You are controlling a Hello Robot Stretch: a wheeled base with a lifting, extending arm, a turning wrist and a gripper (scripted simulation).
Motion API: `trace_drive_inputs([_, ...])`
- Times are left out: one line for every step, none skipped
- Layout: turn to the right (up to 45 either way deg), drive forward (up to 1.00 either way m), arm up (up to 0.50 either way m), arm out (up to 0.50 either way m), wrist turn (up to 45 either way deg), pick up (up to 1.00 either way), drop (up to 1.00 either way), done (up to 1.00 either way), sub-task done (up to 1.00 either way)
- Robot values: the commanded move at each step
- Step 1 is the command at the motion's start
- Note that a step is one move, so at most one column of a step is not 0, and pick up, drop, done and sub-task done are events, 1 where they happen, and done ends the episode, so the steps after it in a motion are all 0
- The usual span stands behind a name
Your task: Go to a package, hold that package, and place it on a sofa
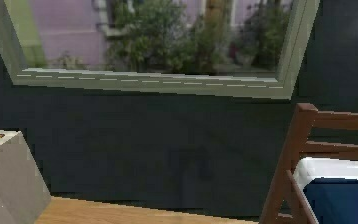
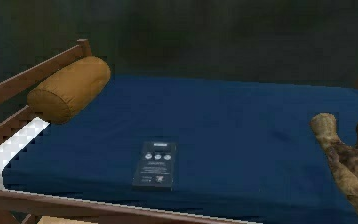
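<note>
The dark, box-shaped package is lying flat on the wooden bed with a blue mattress. It is probably stiff, light and smooth-sided, so taking it across a top edge seems best. I cannot tell the state of the fingers.

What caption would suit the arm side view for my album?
Blue bed with a brown bolster, a dark package and a plush toy.

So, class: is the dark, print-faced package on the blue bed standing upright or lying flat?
Lying flat: the package shows its printed face upward, with its full length resting on the blue mattress.
</note>
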Motion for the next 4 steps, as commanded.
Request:
trace_drive_inputs([0.0,0.0,0.36,0.0,0.0,0.0,0.0,0.0,0.0])
trace_drive_inputs([0.0,0.0,0.0,0.16,0.0,0.0,0.0,0.0,0.0])
trace_drive_inputs([0.0,0.0,0.0,0.0,45.0,0.0,0.0,0.0,0.0])
trace_drive_inputs([0.0,0.0,0.0,0.0,45.0,0.0,0.0,0.0,0.0])
